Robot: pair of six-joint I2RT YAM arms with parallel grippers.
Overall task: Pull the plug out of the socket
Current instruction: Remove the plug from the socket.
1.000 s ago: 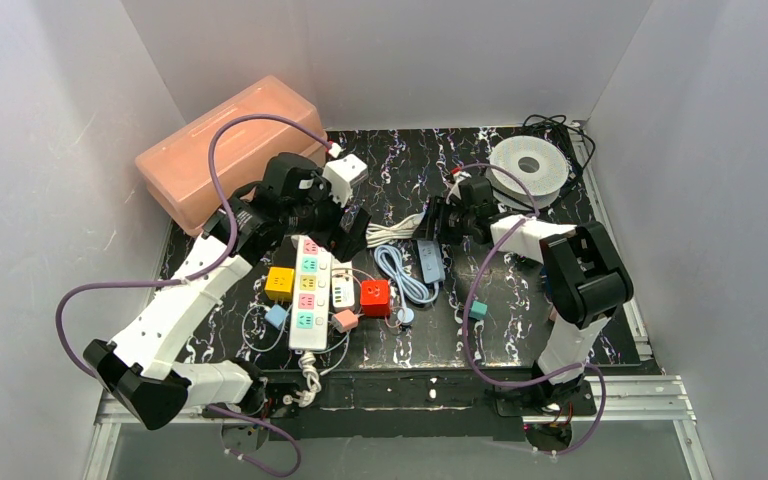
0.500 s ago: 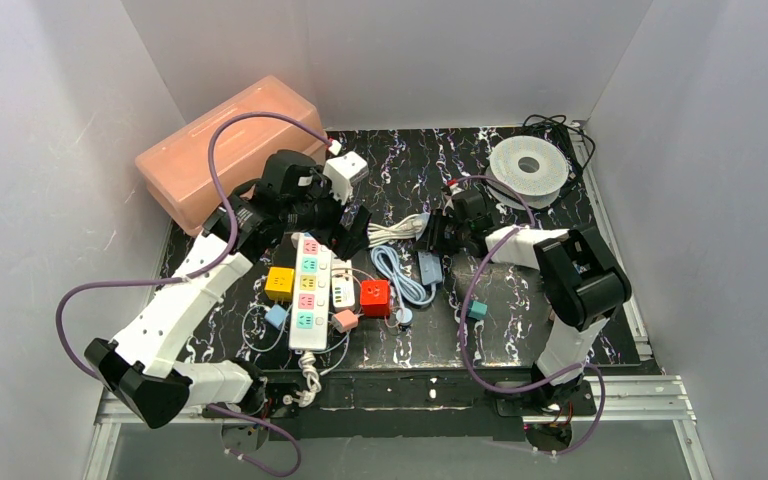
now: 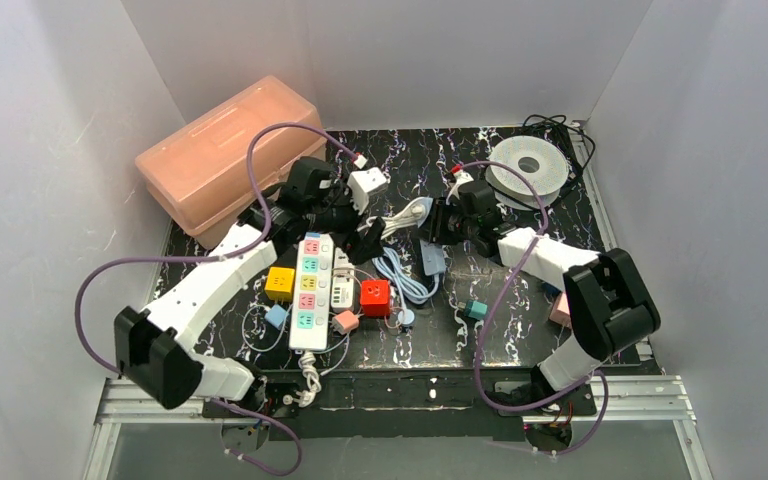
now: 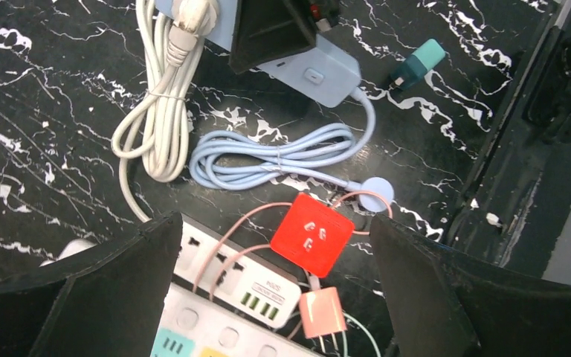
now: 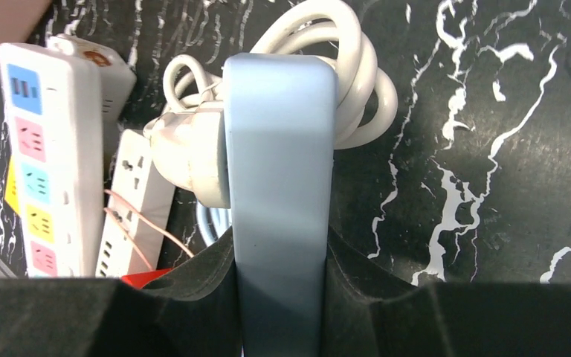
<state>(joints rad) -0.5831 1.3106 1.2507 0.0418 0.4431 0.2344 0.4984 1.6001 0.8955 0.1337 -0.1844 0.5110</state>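
Right gripper [image 5: 279,286]: clamped on the blue power strip [image 5: 279,149] – one finger presses each long side, and the strip sticks out ahead of the fingertips.
Left gripper [image 4: 273,229]: jaws spread wide and holding nothing. It hangs above the table [image 3: 410,150], over the red cube socket [image 4: 312,234].
Blue power strip: held on edge at mid-table, just right of the coloured sockets. In the overhead view it shows below the right gripper [image 3: 438,238].
White plug [image 5: 189,163]: seated in the strip's socket face, on the left in the right wrist view. No gap shows between plug and strip.
White cable [image 5: 357,82]: bundled in a tied loop behind the strip. In the left wrist view it runs from the plug down the left side [image 4: 156,126].
Blue cable [image 4: 282,152]: coiled flat and tied in the middle, between the strip and the red cube. It ends in a round blue plug [image 4: 375,192].
Teal plug [image 4: 416,63]: lying loose on the table, right of the strip.
Long power strip [image 3: 310,290]: white with coloured outlets, lying flat left of centre. A shorter white strip [image 3: 343,285] lies along its right side.
Pink adapter [image 4: 322,312]: just below the red cube, close to it.
Yellow cube [image 3: 280,283]: beside the long strip's left edge.
Pink box [image 3: 225,150]: far left corner – lid on.
White spool [image 3: 528,168]: far right corner.
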